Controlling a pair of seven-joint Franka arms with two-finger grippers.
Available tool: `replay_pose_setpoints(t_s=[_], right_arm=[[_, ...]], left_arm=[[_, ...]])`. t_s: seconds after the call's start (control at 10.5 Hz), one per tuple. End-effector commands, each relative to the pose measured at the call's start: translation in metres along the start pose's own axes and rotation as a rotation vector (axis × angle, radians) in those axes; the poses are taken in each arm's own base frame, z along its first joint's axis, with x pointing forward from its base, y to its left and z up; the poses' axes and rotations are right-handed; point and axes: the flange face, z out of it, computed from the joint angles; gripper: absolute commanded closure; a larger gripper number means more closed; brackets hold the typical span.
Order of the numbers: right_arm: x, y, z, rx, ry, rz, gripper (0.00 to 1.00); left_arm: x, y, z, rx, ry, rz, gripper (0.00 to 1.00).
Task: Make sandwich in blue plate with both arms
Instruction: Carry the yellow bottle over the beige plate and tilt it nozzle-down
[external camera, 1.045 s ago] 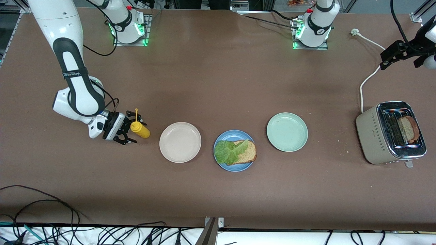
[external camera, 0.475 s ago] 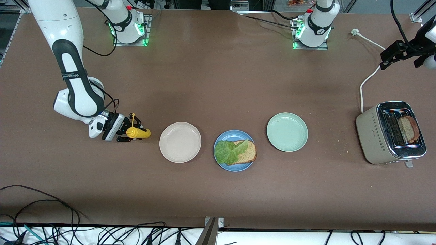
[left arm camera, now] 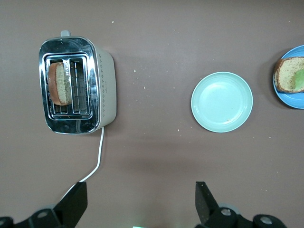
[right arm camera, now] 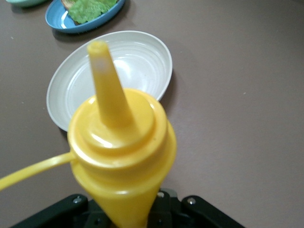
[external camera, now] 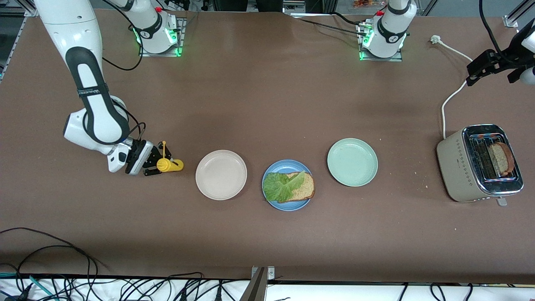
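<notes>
The blue plate (external camera: 276, 204) lies near the table's middle, between two other plates. On it rests one toasted bread slice (external camera: 306, 188) with a green lettuce leaf (external camera: 281, 187) across it. A second bread slice (external camera: 500, 159) stands in the toaster (external camera: 459, 165). My right gripper (external camera: 155, 164) is shut on the yellow squeeze bottle (external camera: 171, 165) toward the right arm's end of the table; the bottle's nozzle (right arm camera: 107, 85) points up. My left gripper (left arm camera: 140, 202) hangs open and holds nothing, high over the table by the toaster's cord (left arm camera: 97, 159).
A cream-white plate (external camera: 221, 174) lies between the bottle and the blue plate. A pale mint-green plate (external camera: 352, 162) lies toward the left arm's end. The toaster's white cord (external camera: 449, 100) runs farther from the front camera to a loose plug (external camera: 436, 39). Cables hang along the near edge.
My right gripper's fingers have shut on the yellow bottle, which has shifted slightly with them. The left arm has not moved.
</notes>
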Motion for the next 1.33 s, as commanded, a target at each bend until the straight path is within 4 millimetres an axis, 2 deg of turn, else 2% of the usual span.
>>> replay_pose_setpoints(t_s=[0.0, 0.1, 0.29, 0.48, 0.67, 0.86, 1.05, 1.24], right_arm=[[0.092, 0.007, -0.019, -0.057, -0.223, -0.115, 0.78], [0.119, 0.002, -0.019, -0.061, -0.292, -0.155, 0.78], [0.170, -0.023, -0.009, -0.075, -0.410, -0.227, 0.78], [0.225, -0.060, 0.005, -0.174, -0.601, -0.403, 0.75], [0.261, -0.096, 0.022, -0.269, -0.766, -0.531, 0.75], [0.289, -0.120, 0.041, -0.361, -0.916, -0.677, 0.75], [0.314, -0.153, 0.075, -0.457, -1.089, -0.827, 0.75], [0.316, -0.158, 0.096, -0.498, -1.143, -0.836, 0.75]], left_arm=[[0.001, -0.002, -0.005, 0.010, 0.008, 0.010, 0.00], [0.001, -0.002, -0.005, 0.010, 0.007, 0.010, 0.00], [0.001, -0.001, -0.005, 0.010, 0.007, 0.012, 0.00], [0.001, -0.002, -0.005, 0.010, 0.007, 0.010, 0.00], [0.001, -0.002, -0.005, 0.010, 0.007, 0.010, 0.00], [0.001, -0.002, -0.005, 0.010, 0.007, 0.010, 0.00], [0.001, -0.002, -0.005, 0.010, 0.007, 0.010, 0.00], [0.001, -0.001, -0.005, 0.010, 0.007, 0.012, 0.00]])
